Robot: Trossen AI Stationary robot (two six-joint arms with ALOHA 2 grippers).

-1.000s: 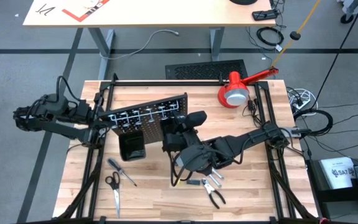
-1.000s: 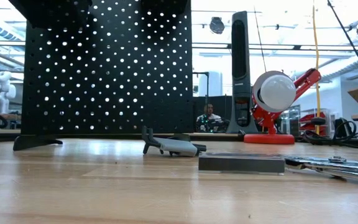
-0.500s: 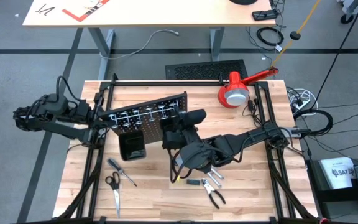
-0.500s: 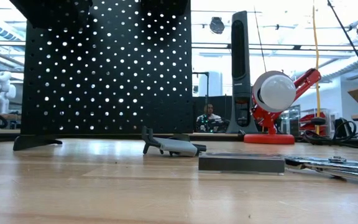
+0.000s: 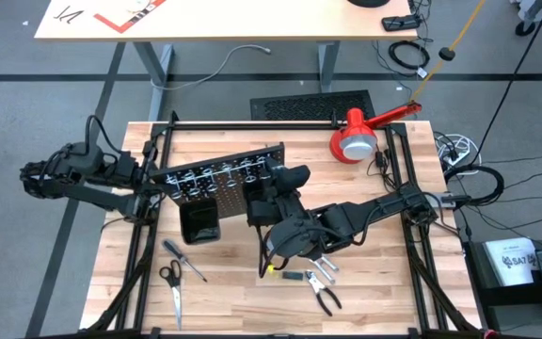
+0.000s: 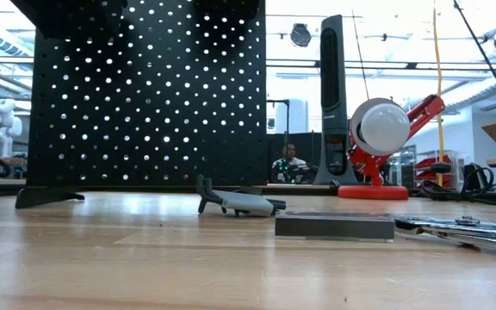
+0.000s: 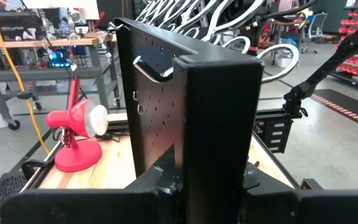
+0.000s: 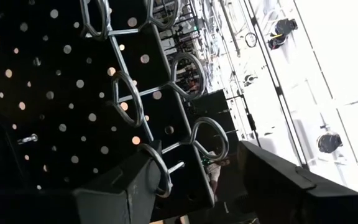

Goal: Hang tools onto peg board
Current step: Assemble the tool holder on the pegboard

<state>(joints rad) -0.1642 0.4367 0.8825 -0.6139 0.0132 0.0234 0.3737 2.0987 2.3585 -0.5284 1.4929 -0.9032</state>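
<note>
Right hand [image 5: 273,181] sits at the peg board [image 5: 222,176], its fingers apart with nothing between them, just beside the silver rings [image 8: 166,106]; six rings show in its wrist view. Left hand [image 5: 154,177] is clamped on the board's left edge. One black bin hangs on the board. On the wooden worktop [image 5: 224,282] lie one screwdriver [image 5: 184,260], one pair of scissors [image 5: 171,283] and one pair of pliers [image 5: 326,294]. One red lamp [image 5: 358,137] stands at the far right. Beyond, a person [image 6: 288,163] sits in a bright workshop.
</note>
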